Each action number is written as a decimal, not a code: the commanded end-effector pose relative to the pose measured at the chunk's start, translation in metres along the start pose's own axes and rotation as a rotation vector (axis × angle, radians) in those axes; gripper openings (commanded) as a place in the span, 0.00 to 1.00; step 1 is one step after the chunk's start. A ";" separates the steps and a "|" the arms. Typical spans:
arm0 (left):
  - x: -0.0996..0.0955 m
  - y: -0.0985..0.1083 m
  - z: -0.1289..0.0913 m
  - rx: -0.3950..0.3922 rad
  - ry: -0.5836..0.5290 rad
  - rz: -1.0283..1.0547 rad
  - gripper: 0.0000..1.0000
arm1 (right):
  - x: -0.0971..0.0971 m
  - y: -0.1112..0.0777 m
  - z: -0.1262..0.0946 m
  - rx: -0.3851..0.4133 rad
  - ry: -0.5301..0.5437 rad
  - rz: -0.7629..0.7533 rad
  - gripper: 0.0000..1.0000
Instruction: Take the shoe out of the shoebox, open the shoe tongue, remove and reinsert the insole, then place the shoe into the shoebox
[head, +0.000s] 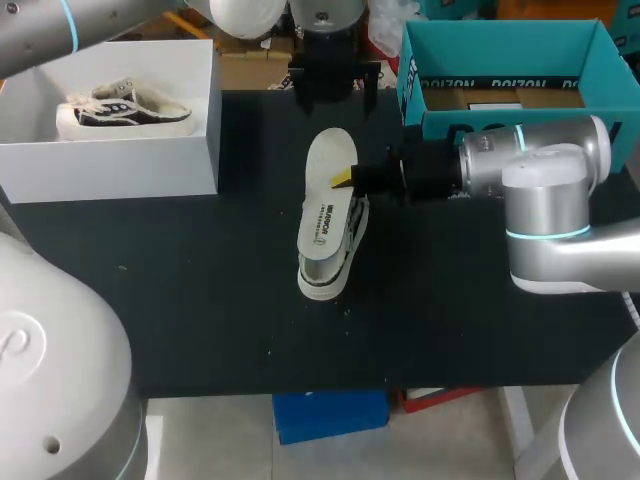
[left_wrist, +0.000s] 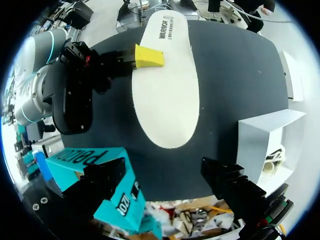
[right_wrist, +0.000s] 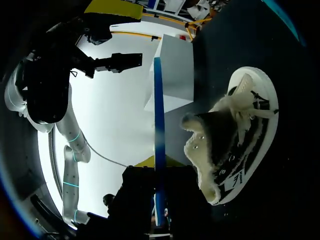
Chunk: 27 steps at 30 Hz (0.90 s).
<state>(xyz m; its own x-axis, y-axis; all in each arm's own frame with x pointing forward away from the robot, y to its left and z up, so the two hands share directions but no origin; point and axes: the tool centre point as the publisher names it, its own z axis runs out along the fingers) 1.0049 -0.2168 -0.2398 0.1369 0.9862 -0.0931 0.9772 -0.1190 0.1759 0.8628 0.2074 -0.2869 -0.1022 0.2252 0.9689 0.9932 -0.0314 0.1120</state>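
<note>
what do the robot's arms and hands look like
The left arm and right arm are both rounded silver-grey tubes with thin light-blue rings at the joints. The right hand is a black, blocky unit with a bright yellow fingertip showing. The left hand is black and blocky too, and yellow shows on one of its fingers.

2 shoes (head: 130, 108) (head: 322, 280), 2 boxes (head: 110, 165) (head: 500, 45), 1 insole (head: 328, 190)
</note>
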 end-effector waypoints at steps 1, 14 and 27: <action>-0.001 -0.002 -0.003 -0.002 0.007 -0.001 1.00 | 0.000 0.000 0.000 0.001 -0.002 0.001 0.00; 0.004 -0.054 -0.011 0.014 0.023 0.004 1.00 | 0.000 0.000 0.000 0.001 -0.002 0.001 0.00; 0.007 -0.126 -0.015 0.048 0.019 0.015 1.00 | 0.000 0.000 0.000 0.001 -0.002 0.001 0.00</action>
<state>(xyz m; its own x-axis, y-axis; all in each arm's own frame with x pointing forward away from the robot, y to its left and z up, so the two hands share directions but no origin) 0.8973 -0.2015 -0.2488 0.1479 0.9868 -0.0663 0.9852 -0.1412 0.0967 0.8621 0.2077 -0.2869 -0.1021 0.2248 0.9690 0.9933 -0.0301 0.1117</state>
